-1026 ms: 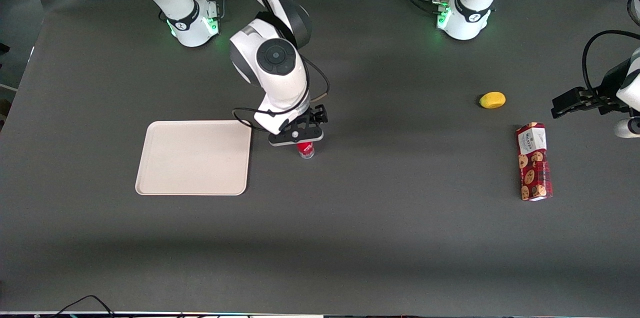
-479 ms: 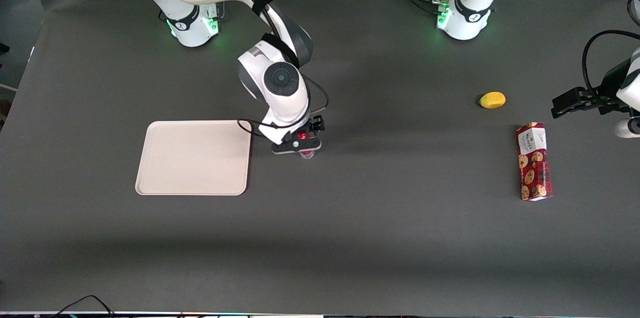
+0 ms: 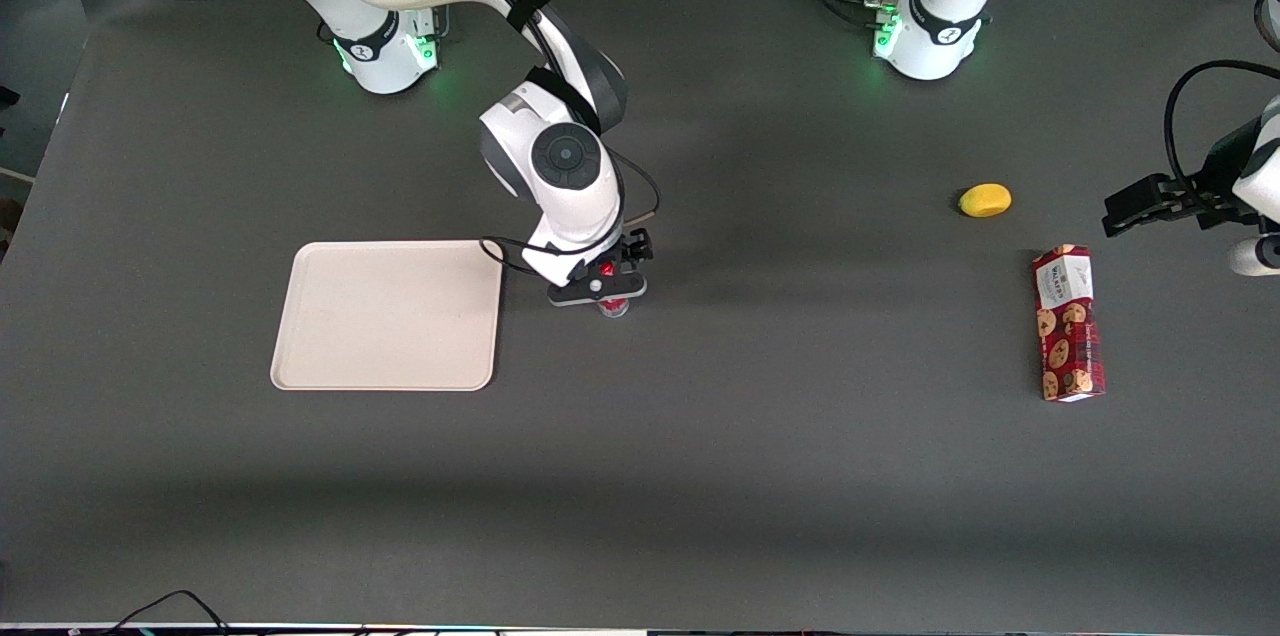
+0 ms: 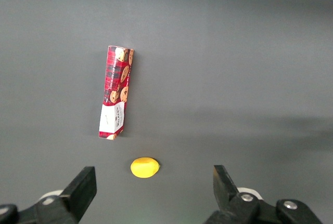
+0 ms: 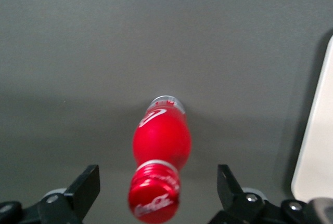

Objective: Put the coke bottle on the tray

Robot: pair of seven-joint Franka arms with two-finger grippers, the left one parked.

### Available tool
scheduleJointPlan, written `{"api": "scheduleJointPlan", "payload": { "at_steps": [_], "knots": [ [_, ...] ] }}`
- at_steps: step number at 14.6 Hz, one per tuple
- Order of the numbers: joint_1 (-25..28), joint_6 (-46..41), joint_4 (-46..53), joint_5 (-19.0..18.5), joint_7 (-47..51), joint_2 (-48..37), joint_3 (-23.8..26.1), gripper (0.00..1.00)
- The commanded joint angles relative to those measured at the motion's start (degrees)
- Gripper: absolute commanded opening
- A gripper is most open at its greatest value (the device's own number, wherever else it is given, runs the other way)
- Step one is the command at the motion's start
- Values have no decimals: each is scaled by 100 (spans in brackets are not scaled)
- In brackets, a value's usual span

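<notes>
The tray (image 3: 386, 314) lies at nine o'clock of the gripper (image 3: 598, 293), whose jaws stand wide around the upright bottle (image 5: 161, 140), untouched. The bottle looks light, smooth and tippy; squeezing the waist under the cap (image 5: 154, 198) seems best.

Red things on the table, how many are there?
2. The coke bottle stands beside the tray, under the open gripper. The cookie carton lies toward the parked arm's end, near the lemon.

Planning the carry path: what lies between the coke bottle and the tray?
Only bare table: the front view shows coke bottle, under the open gripper, beside the tray.
</notes>
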Motion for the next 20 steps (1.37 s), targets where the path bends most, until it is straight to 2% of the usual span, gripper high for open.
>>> {"api": "scheduleJointPlan", "payload": {
  "at_steps": [1, 11, 13, 16, 18, 19, 20],
  "knots": [
    [11, 228, -195, 97, -12, -104, 50, 100],
    [-41, 563, -503, 36, -109, -165, 50, 100],
    [-41, 563, -512, 36, -118, -165, 50, 96],
    [-50, 563, -512, 36, -127, -165, 50, 78],
    [-50, 554, -503, 36, -127, -174, 50, 49],
    [-50, 554, -503, 36, -127, -174, 50, 30],
    [-59, 545, -503, 36, -127, -183, 50, 5]
  ]
}}
